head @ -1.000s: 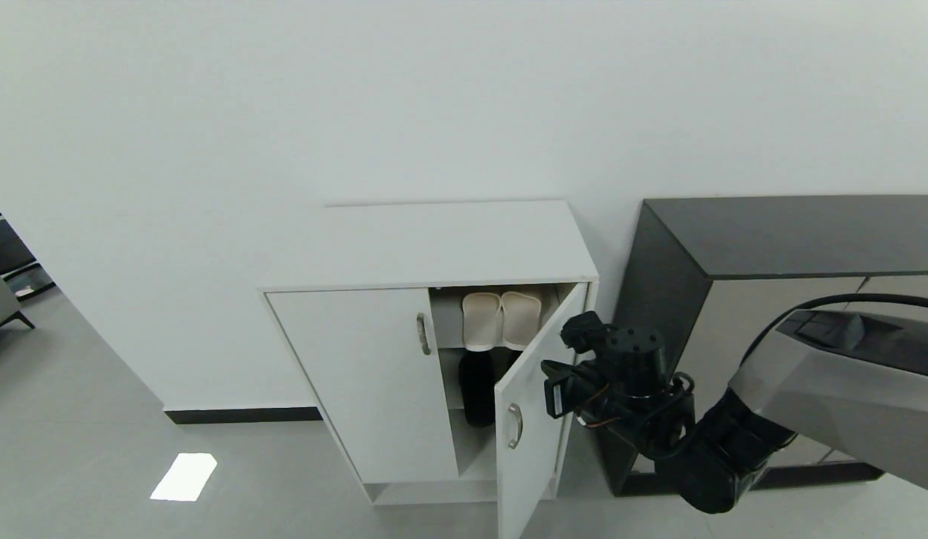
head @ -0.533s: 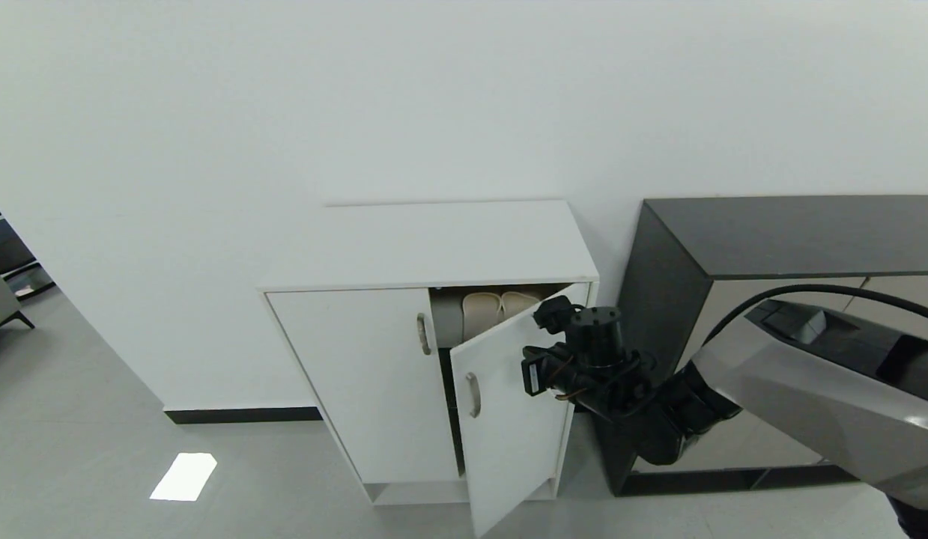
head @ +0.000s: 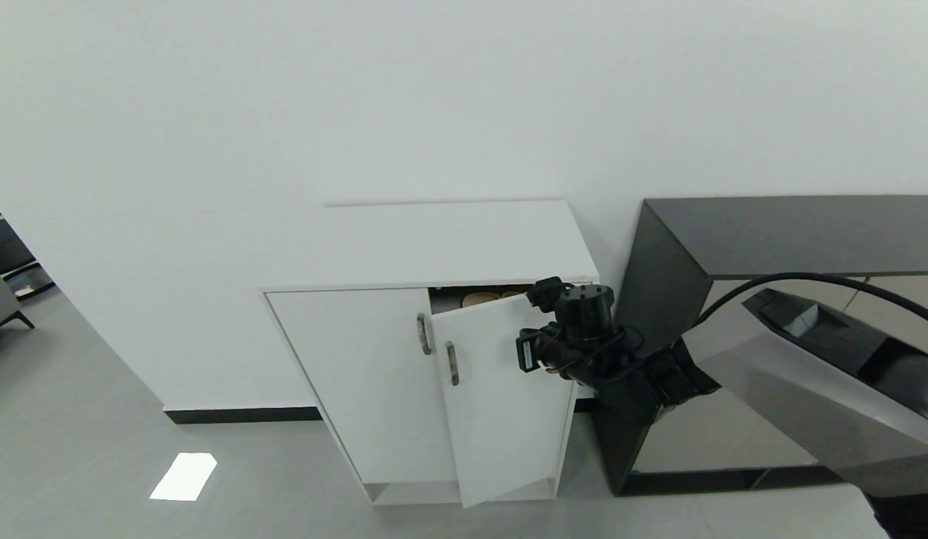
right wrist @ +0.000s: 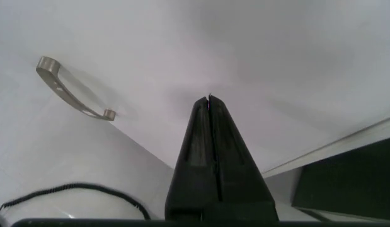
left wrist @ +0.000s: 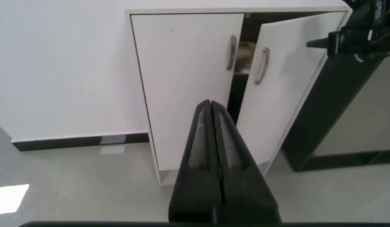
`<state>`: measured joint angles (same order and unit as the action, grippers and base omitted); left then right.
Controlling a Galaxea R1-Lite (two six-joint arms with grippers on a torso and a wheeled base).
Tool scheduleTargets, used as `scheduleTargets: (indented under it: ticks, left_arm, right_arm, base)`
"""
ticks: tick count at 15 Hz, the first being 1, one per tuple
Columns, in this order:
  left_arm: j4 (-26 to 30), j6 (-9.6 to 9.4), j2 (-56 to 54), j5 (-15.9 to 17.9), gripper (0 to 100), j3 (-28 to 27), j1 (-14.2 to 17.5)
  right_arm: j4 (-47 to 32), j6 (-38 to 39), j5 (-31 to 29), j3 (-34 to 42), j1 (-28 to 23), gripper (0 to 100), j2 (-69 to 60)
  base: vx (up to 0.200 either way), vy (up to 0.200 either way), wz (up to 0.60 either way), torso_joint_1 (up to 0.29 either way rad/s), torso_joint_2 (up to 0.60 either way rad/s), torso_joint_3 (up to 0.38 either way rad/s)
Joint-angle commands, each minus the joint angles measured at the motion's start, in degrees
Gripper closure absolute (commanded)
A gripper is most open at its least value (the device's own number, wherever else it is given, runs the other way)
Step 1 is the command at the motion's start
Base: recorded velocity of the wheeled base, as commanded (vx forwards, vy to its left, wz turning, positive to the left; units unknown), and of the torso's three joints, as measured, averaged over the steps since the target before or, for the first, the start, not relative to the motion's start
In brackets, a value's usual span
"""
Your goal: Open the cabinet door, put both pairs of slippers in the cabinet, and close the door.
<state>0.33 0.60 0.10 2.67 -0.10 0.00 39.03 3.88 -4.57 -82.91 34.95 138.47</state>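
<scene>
Cabinet [head: 434, 247] stands white against the wall, low and two-doored, with a dark sideboard [head: 733, 232] just beside it on the right. Its left door [head: 359, 374] is shut flat. The right door [head: 501, 404] is ajar by a narrow angle, its free edge swung out a little past the left door's edge. Each door carries a slim metal handle [head: 452, 363] near the middle seam. Through the gap at the top, the toes of a pale beige pair of slippers [head: 478, 299] show on the upper shelf inside.

The right arm [head: 771, 359] comes in from the right, wrist bent toward the upper hinge side of the ajar door. Its right gripper [right wrist: 210, 104] has both fingers pressed together with nothing between them, the tip right at the door's outer face; I cannot tell whether it touches. The left gripper [left wrist: 211, 107] is also closed and empty, held low and well back from the cabinet, pointing at its front.
</scene>
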Motion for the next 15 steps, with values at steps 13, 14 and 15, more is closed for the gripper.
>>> scheduleTargets:
  ticks: [13,14,15]
  left_arm:
    - [0.02,-0.07,0.08,0.14,100,0.01,0.0]
    - [0.02,-0.07,0.08,0.14,100,0.01,0.0]
    - [0.02,-0.07,0.08,0.14,100,0.01,0.0]
  right_arm:
    - [-5.81,0.17,-0.09,-10.7,-1.2,100,3.38]
    - [-5.81,0.17,-0.09,-10.7,-1.29,100,3.56]
    - [-5.9,0.08,-0.09,-10.78,-1.38,100,3.65]
  base:
    - [0.0,0.0,0.0,0.0,0.0,0.0]
    - [0.0,0.0,0.0,0.0,0.0,0.0]
    - [0.0,0.0,0.0,0.0,0.0,0.0]
